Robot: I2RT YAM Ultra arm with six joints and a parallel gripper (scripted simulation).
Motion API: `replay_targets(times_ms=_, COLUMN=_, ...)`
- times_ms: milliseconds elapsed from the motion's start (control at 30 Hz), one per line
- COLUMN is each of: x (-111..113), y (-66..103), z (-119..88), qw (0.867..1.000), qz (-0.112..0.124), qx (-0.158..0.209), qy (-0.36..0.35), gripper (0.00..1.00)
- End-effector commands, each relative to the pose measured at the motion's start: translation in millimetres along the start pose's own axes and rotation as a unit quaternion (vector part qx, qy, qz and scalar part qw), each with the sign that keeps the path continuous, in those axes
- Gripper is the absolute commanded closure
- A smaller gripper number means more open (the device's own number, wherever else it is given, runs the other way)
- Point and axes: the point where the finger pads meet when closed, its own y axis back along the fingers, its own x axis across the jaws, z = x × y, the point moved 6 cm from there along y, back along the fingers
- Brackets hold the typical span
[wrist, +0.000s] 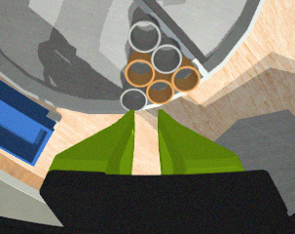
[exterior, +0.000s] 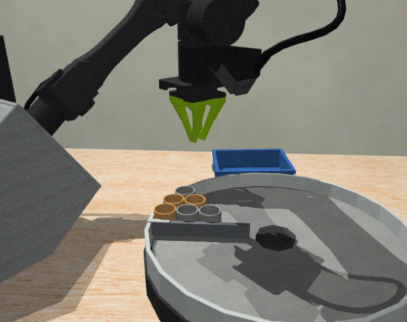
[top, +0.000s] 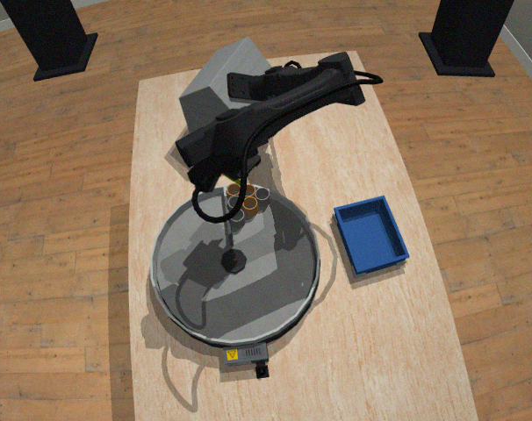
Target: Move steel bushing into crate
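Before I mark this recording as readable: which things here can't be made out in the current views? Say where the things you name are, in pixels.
- Fingertips of the gripper (exterior: 198, 140) (wrist: 146, 111), top view: hidden under the arm's black wrist.
- Crate (top: 371, 238) (exterior: 254, 171) (wrist: 16, 128), wrist view: cut off by the left edge.
- Crate's corner guides, exterior view: mostly hidden behind the crate and the turntable's rim (exterior: 266, 177).
- Bushings' lower ends, exterior view: the front row is cut off from sight by the divider (exterior: 200, 230).
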Motion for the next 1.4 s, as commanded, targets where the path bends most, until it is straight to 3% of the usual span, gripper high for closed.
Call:
replay_targets(times_ms=0, x=-0.8, y=8.6, z=1.3, qw=1.0, qz=0.008, qx=-0.012, qy=-0.004, gripper=0.82)
replay_targets(times_ms=733, x=-0.8, y=8.6, z=1.3, qw=1.0, qz=0.008, qx=-0.012, qy=-0.004, gripper=0.82)
replay_targets(times_ms=767, x=-2.8, y=6.5, z=2.6, qw=1.0, qz=0.007, qx=-0.014, qy=-0.005, gripper=0.85)
replay_targets(times_ms=900, x=1.2, y=-44.9, z=13.9, qw=1.0, qz=0.007, qx=0.003, qy=-0.013, gripper=0.85)
replay_targets(times_ms=1033, x=7.4, y=-81.0, z=25.9, qw=1.0, qz=0.006, qx=0.003, qy=-0.013, gripper=0.85)
replay_targets(times_ms=1100, x=18.6, y=-84.0, z=27.0, qw=1.0, qz=0.007, qx=-0.007, qy=0.002, gripper=0.85)
replay_targets(times_ms=1367, x=14.3, y=-78.8, z=29.1, qw=1.0, qz=0.005, qx=-0.015, qy=-0.004, gripper=0.85)
